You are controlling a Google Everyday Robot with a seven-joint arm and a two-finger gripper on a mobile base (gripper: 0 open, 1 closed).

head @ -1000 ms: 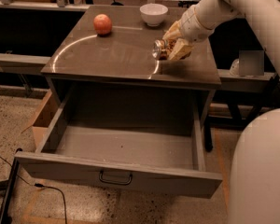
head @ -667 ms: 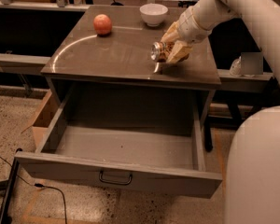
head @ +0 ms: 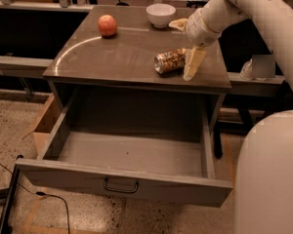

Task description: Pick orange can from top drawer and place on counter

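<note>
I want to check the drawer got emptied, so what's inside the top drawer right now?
The top drawer stands open, and its visible floor is bare. The part under the counter is shadowed. The orange can lies on the counter beside the gripper.

One orange can, one apple and one white bowl are counted on the single counter. One top drawer, fitted with one handle, is seen pulled out below. One gripper is positioned just beside the can, above the counter.
</note>
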